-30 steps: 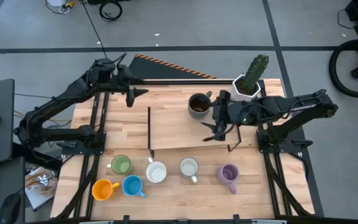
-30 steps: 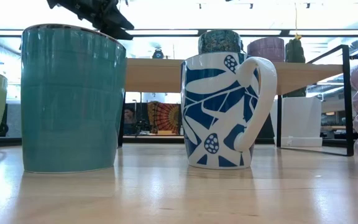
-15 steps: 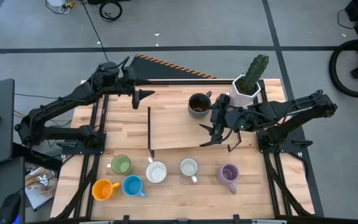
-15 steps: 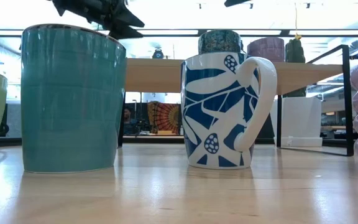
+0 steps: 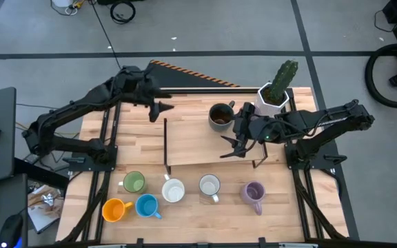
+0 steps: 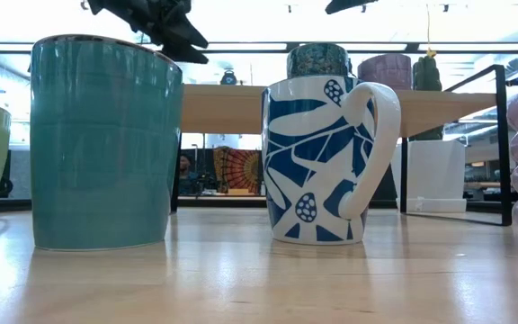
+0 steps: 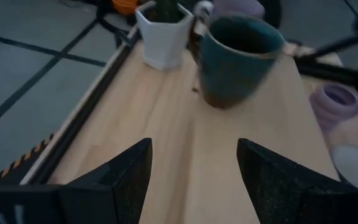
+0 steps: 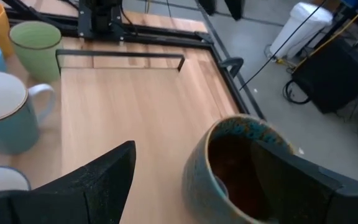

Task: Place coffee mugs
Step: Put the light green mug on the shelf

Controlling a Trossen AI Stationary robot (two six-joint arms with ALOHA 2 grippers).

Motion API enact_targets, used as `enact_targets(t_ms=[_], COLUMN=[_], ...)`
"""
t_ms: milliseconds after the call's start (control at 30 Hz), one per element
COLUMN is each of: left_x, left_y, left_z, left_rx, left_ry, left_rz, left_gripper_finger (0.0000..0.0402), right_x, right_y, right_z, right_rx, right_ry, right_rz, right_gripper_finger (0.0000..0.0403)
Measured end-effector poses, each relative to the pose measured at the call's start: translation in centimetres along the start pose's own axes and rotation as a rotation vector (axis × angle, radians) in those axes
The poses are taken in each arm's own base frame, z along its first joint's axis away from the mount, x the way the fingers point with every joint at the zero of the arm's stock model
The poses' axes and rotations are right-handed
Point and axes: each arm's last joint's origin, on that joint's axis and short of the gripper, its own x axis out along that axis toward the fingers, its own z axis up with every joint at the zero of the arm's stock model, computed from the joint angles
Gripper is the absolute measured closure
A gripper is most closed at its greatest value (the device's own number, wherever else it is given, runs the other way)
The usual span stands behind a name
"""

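Observation:
A dark teal mug (image 5: 219, 117) stands on the raised wooden shelf (image 5: 191, 148); in the low view a lavender mug (image 6: 385, 70) stands beside it. On the table's near part stand green (image 5: 134, 182), orange (image 5: 114, 209), blue (image 5: 147, 205), two white (image 5: 174, 190) (image 5: 209, 185) and a lavender mug (image 5: 253, 194). My right gripper (image 5: 231, 146) hangs open over the shelf, just right of the dark mug (image 8: 241, 168), above it. My left gripper (image 5: 163, 107) hangs open over the shelf's far left corner, pointing at the dark mug (image 7: 238, 59).
A white hexagonal pot with a cactus (image 5: 276, 93) stands at the table's far right, just behind the shelf. The shelf's black metal legs (image 5: 165, 145) rise from the table. Bare shelf board lies between the two grippers.
My left gripper has moved toward the table's right edge, closer to the shelf and the dark mug, staying open. No mug has moved.

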Motion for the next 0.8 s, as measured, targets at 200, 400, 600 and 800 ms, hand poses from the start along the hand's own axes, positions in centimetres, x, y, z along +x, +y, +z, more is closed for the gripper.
enact_targets(t_ms=[200, 400, 600, 800], left_x=[-0.6, -1.7, -2.3, -2.7], left_y=[-2.4, -4.7, -6.9, -9.1], left_z=[-0.7, -1.9, -3.5, -4.9], left_rx=[0.049, 0.027, -0.055, -0.052], left_ry=[0.05, 0.125, 0.293, 0.431], left_rz=[-0.009, -0.073, -0.14, -0.096], left_gripper_finger=[0.0159, 0.0159, 0.0159, 0.0159], right_x=[-0.3, -1.0, -1.3, -1.6], right_y=[1.0, 2.3, 2.7, 3.1], right_z=[-0.5, -0.8, -0.8, -1.2], right_rx=[0.028, 0.002, 0.016, 0.026], right_ry=[0.018, 0.005, 0.002, 0.025], right_rz=[0.045, 0.041, 0.059, 0.047], right_gripper_finger=[0.0076, 0.0076, 0.0076, 0.0076])
